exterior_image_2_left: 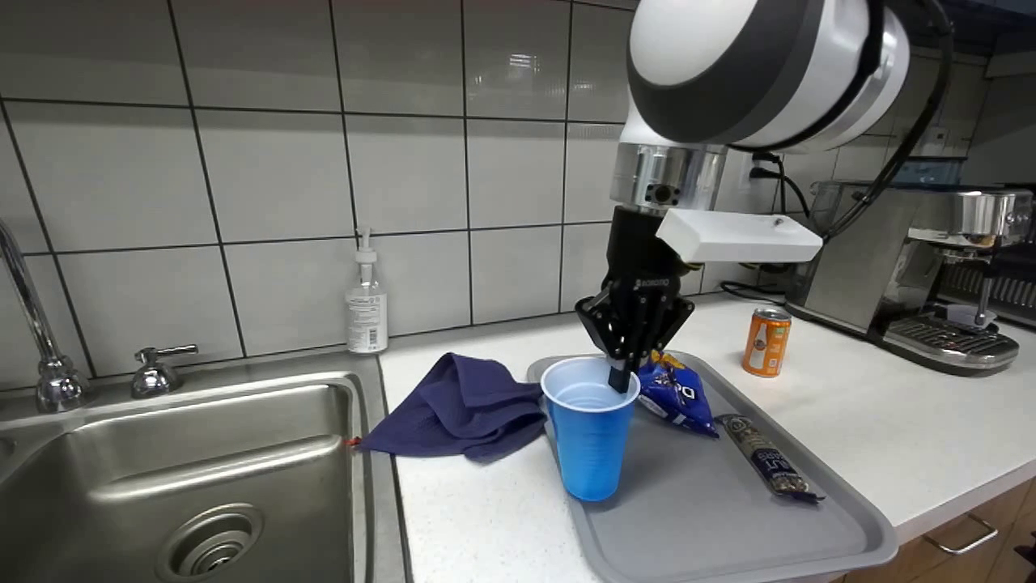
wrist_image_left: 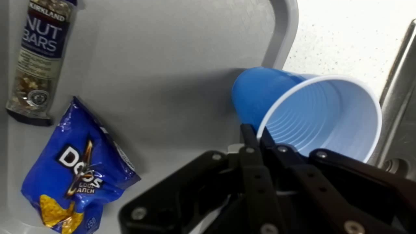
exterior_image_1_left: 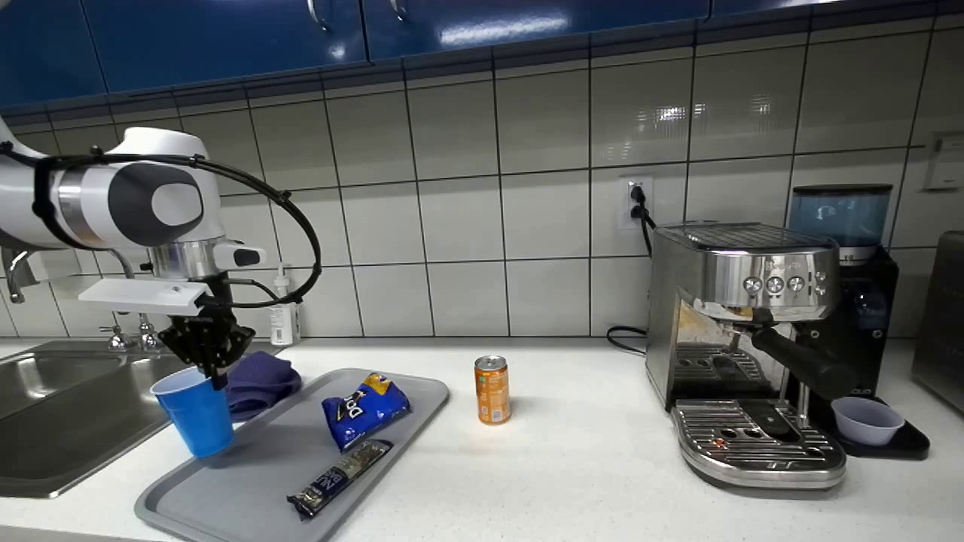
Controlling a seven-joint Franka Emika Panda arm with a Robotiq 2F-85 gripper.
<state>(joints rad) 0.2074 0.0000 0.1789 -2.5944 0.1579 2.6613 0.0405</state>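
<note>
My gripper (exterior_image_1_left: 218, 375) is shut on the rim of a blue plastic cup (exterior_image_1_left: 197, 416) with a white inside. In the wrist view, one fingertip (wrist_image_left: 258, 134) is inside the cup (wrist_image_left: 256, 92) and one is outside. The cup tilts slightly, mouth up, over the edge of the grey tray (exterior_image_1_left: 226, 500). I cannot tell if its base touches the tray. In an exterior view the cup (exterior_image_2_left: 589, 453) looks empty. A blue Doritos bag (wrist_image_left: 78, 169) and a Kirkland nut bar (wrist_image_left: 40, 58) lie on the tray; both show in both exterior views.
A purple cloth (exterior_image_2_left: 465, 409) lies between the tray and the steel sink (exterior_image_2_left: 235, 453). A soap bottle (exterior_image_2_left: 367, 304) stands by the wall. An orange can (exterior_image_1_left: 492, 390) stands beyond the tray. An espresso machine (exterior_image_1_left: 742, 301) and a small white bowl (exterior_image_1_left: 866, 421) stand farther along.
</note>
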